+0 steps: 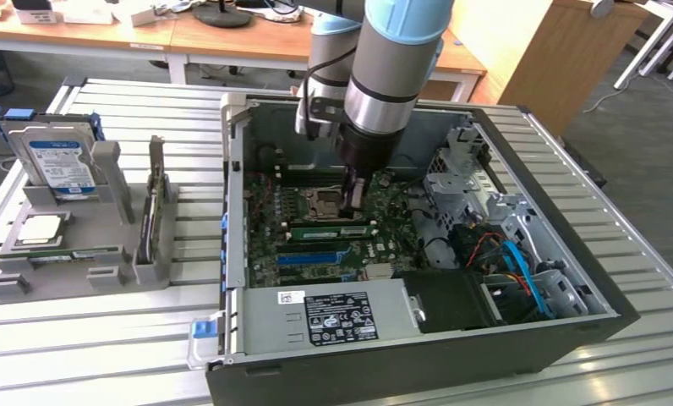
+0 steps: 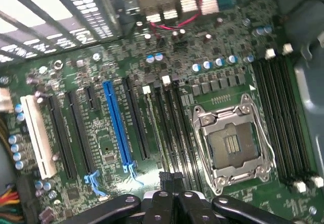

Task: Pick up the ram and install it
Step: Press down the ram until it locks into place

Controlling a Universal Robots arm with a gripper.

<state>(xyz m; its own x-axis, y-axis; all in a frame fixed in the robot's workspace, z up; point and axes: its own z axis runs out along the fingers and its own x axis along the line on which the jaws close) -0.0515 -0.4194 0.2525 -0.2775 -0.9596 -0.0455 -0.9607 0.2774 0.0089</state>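
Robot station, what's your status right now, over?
End effector shut, low inside the computer case. Ram lying along the motherboard slots, beside its tips. Nothing blocking it.

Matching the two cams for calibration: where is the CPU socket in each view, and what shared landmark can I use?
Exterior view: the CPU socket sits just to the exterior view's left of the gripper.
Wrist view: the CPU socket, empty inside its silver frame, lies between two banks of black memory slots.
Shared landmark: the blue expansion slot.
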